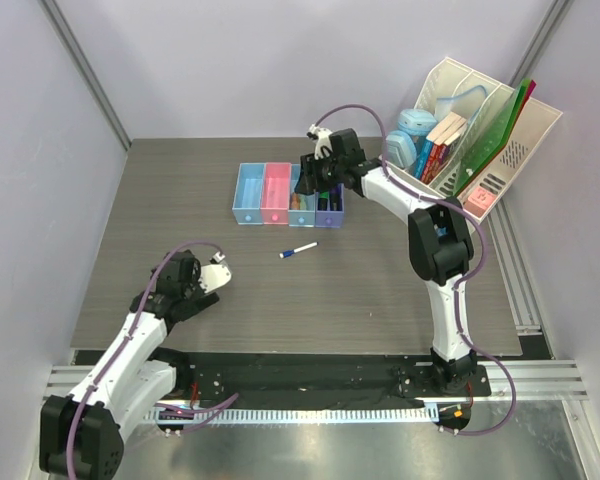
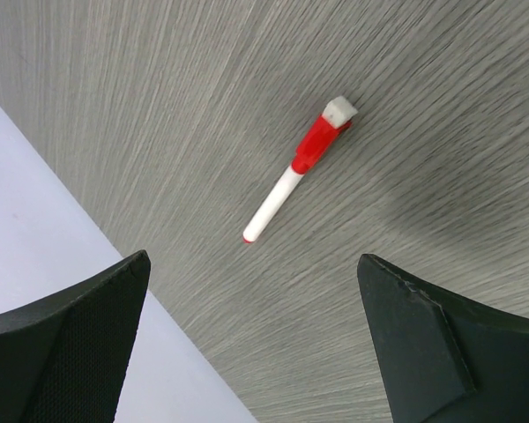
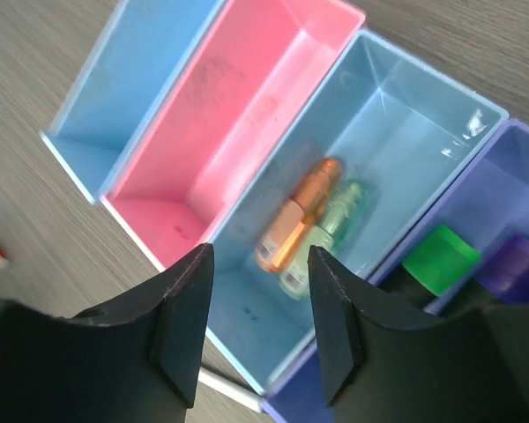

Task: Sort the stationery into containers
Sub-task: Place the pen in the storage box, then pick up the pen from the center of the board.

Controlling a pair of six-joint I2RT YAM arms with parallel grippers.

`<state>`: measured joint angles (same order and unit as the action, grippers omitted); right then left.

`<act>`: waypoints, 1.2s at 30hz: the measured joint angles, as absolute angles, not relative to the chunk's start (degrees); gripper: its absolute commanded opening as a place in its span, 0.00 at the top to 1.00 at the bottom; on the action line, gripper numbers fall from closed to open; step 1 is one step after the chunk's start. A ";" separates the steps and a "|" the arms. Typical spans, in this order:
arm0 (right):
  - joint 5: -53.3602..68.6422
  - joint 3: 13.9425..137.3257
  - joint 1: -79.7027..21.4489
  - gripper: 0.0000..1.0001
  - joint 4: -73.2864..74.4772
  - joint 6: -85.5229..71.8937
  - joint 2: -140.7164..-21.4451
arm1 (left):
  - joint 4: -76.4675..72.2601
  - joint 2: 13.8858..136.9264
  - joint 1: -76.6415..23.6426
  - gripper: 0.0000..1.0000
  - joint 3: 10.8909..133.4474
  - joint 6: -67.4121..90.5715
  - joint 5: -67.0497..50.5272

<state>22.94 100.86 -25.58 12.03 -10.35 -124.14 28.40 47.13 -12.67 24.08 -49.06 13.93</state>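
Four joined containers (image 1: 248,192) sit mid-table: light blue, pink (image 3: 247,115), light blue (image 3: 406,115), purple (image 3: 511,176). An orange highlighter (image 3: 295,216) and a green highlighter (image 3: 331,229) lie in the third tray. The purple tray holds a green-capped (image 3: 441,257) and a purple-capped item (image 3: 511,264). My right gripper (image 3: 258,256) (image 1: 320,175) hovers open over the third tray, nothing between its fingers. A blue-capped white marker (image 1: 298,250) lies in front of the trays. A red-capped white marker (image 2: 300,172) lies ahead of my open, empty left gripper (image 2: 254,260) (image 1: 215,275).
A white slanted file rack (image 1: 525,150) with books, folders and pale blue rounded things stands at the back right, close behind the right arm. The blue-capped marker's white body (image 3: 225,388) lies by the trays' near edge. Pale walls enclose the table on three sides.
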 measured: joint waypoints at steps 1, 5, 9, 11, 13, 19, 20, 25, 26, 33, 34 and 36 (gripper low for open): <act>22.76 101.23 -25.74 0.46 13.47 -8.38 -124.14 | 28.36 47.13 -12.34 0.00 24.10 -49.67 13.96; 21.69 104.60 -27.73 0.44 24.34 4.73 -123.37 | 28.36 47.09 -8.64 0.00 24.10 -51.66 13.02; 18.50 104.95 -32.10 0.44 36.49 20.88 -118.67 | 28.62 47.00 -2.87 0.00 24.18 -54.92 8.71; 16.75 103.50 -34.41 0.44 41.10 27.99 -115.18 | 28.62 47.27 0.45 0.00 24.21 -56.99 5.74; 15.55 101.69 -36.58 0.44 44.77 33.74 -112.07 | 28.64 48.18 3.16 0.00 24.34 -58.94 2.57; 12.47 98.17 -37.95 0.45 52.07 44.05 -110.19 | 28.75 52.10 6.07 0.00 24.88 -63.48 -7.77; 11.88 98.00 -37.71 0.45 52.75 45.01 -110.80 | 28.80 53.32 6.11 0.00 25.39 -63.99 -9.32; 9.54 97.91 -37.17 0.46 53.80 48.31 -114.04 | 28.32 61.19 6.39 0.03 28.93 -65.43 -14.74; 9.08 97.91 -37.12 0.46 53.82 48.80 -114.59 | 28.10 62.41 6.76 0.03 29.43 -65.82 -15.77; 5.96 97.91 -37.12 0.46 53.84 51.33 -117.45 | 25.47 68.90 10.61 0.02 31.73 -70.17 -21.91; 5.50 97.89 -37.12 0.46 53.82 51.64 -117.80 | 25.08 69.91 11.03 0.02 32.25 -71.07 -22.76; 4.86 97.89 -37.12 0.46 53.78 52.25 -118.54 | 24.82 72.20 11.57 0.07 33.61 -72.55 -24.21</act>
